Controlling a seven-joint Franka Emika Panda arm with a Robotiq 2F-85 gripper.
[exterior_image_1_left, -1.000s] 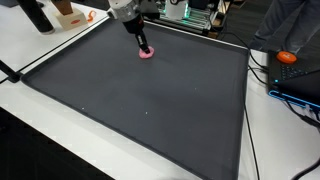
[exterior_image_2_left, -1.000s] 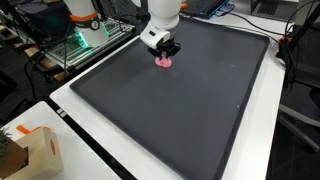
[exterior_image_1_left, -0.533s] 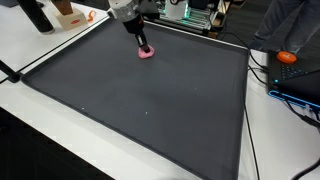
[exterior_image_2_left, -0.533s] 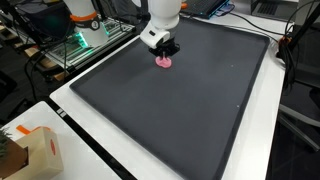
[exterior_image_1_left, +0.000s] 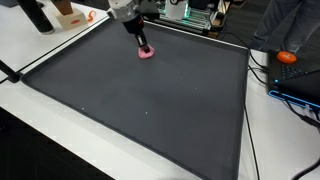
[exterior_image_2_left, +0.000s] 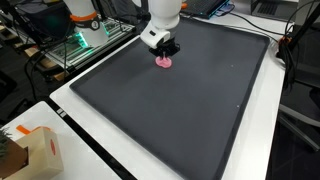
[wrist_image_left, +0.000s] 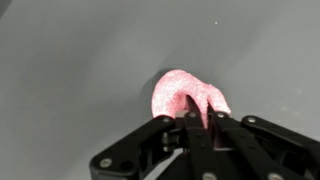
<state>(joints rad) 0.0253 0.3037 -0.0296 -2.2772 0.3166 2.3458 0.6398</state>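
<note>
Pink lump (wrist_image_left: 178, 95) of soft, wrinkled material lies on the dark mat (exterior_image_1_left: 150, 110) toward its far edge in an exterior view, and in the mat's upper middle in an exterior view (exterior_image_2_left: 164, 62); the mat (exterior_image_2_left: 170, 110) covers most of the white bench (exterior_image_2_left: 90, 160). Wrist view: the lump is rounded and broad at the end away from the camera and narrows to a fold at the near end; its long axis runs from that fold up and to the left across the picture. In both exterior views it is too small to tell which way it points. The fingers (wrist_image_left: 192, 128) are drawn narrow, pinching the near fold between their tips, with the lump resting on the mat. The white arm (exterior_image_2_left: 160, 15) stands directly above it. Cardboard box (exterior_image_2_left: 35, 150) sits at the bench corner, well apart; its contents cannot be made out.
</note>
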